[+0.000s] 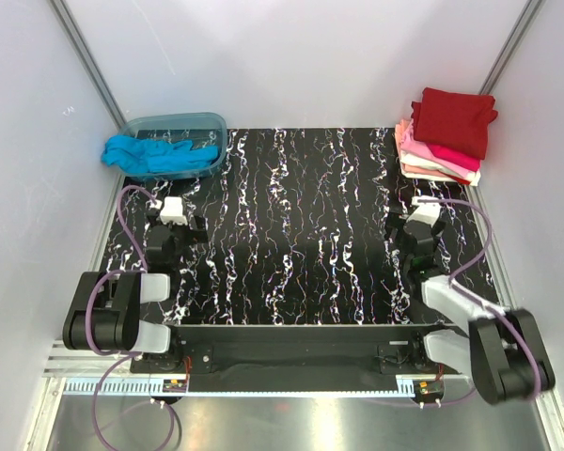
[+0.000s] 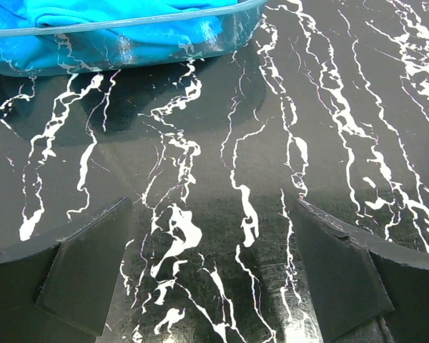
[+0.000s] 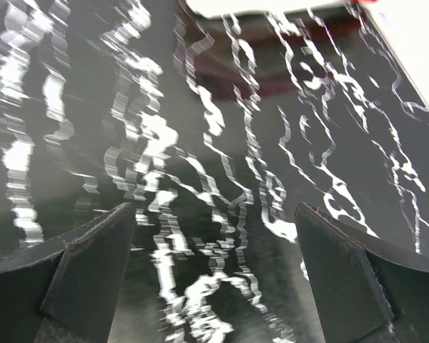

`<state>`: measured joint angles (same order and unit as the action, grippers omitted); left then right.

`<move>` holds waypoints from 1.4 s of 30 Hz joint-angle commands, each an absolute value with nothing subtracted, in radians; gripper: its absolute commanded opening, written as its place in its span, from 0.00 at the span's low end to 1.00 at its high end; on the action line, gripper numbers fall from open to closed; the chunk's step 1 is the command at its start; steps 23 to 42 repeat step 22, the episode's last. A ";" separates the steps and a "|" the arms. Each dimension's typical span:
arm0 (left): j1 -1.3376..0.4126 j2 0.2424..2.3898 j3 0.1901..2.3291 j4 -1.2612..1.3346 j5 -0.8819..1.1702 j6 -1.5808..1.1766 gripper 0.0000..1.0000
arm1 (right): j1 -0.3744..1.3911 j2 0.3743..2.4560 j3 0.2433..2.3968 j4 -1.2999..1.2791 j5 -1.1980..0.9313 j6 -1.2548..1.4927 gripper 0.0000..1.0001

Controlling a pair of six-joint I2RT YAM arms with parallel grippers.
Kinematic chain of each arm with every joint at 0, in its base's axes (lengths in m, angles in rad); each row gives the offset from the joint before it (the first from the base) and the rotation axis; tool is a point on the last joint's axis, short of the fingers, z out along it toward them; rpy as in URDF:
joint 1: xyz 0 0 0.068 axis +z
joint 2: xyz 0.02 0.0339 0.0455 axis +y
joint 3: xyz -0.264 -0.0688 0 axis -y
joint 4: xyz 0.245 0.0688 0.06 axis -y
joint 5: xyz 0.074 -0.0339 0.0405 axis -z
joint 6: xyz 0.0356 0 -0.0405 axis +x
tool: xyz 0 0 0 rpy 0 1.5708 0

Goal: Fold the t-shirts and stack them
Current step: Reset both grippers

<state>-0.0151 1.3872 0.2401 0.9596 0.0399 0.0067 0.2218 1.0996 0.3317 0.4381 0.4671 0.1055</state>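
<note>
A stack of folded t-shirts [image 1: 442, 150] sits at the far right corner, dark red [image 1: 455, 119] on top, with magenta, pink, peach and white layers beneath. A crumpled turquoise t-shirt [image 1: 160, 155] lies in and over the plastic tub [image 1: 211, 120] at the far left; it also shows in the left wrist view [image 2: 107, 28]. My left gripper [image 1: 179, 225] is open and empty, low over the table in front of the tub [image 2: 213, 271]. My right gripper [image 1: 412, 233] is open and empty in front of the stack [image 3: 214, 275], whose white bottom edge [image 3: 250, 6] shows at the top of the right wrist view.
The black marble-patterned table [image 1: 301, 225] lies between white walls on three sides. The tub's translucent wall [image 2: 129, 50] stands just ahead of the left gripper. Both arm bases and purple cables [image 1: 122, 216] sit at the near edge.
</note>
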 commanded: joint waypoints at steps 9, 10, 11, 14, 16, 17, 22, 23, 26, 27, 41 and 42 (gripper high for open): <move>-0.020 1.374 0.253 1.065 0.003 0.012 0.99 | -0.052 1.496 0.364 0.966 0.192 0.103 1.00; -0.021 1.376 0.253 1.065 0.002 0.012 0.99 | -0.084 1.546 0.351 1.103 0.180 0.118 1.00; -0.021 1.374 0.253 1.066 0.002 0.014 0.99 | -0.087 1.569 0.348 1.141 0.119 0.109 1.00; -0.025 1.376 0.253 1.066 0.003 0.014 0.99 | -0.087 1.551 0.382 1.041 0.083 0.090 1.00; -0.025 1.379 0.256 1.060 0.002 0.014 0.99 | -0.087 1.536 0.390 0.985 0.087 0.081 1.00; -0.025 1.382 0.259 1.060 0.003 0.015 0.99 | -0.087 1.534 0.387 0.988 0.087 0.084 1.00; -0.026 1.379 0.256 1.063 0.002 0.014 0.99 | -0.087 1.543 0.383 1.012 0.083 0.086 1.00; -0.026 1.379 0.256 1.063 0.002 0.014 0.99 | -0.087 1.543 0.383 1.012 0.083 0.086 1.00; -0.026 1.379 0.256 1.063 0.002 0.014 0.99 | -0.087 1.543 0.383 1.012 0.083 0.086 1.00; -0.026 1.379 0.256 1.063 0.002 0.014 0.99 | -0.087 1.543 0.383 1.012 0.083 0.086 1.00; -0.026 1.379 0.256 1.063 0.002 0.014 0.99 | -0.087 1.543 0.383 1.012 0.083 0.086 1.00; -0.026 1.379 0.256 1.063 0.002 0.014 0.99 | -0.087 1.543 0.383 1.012 0.083 0.086 1.00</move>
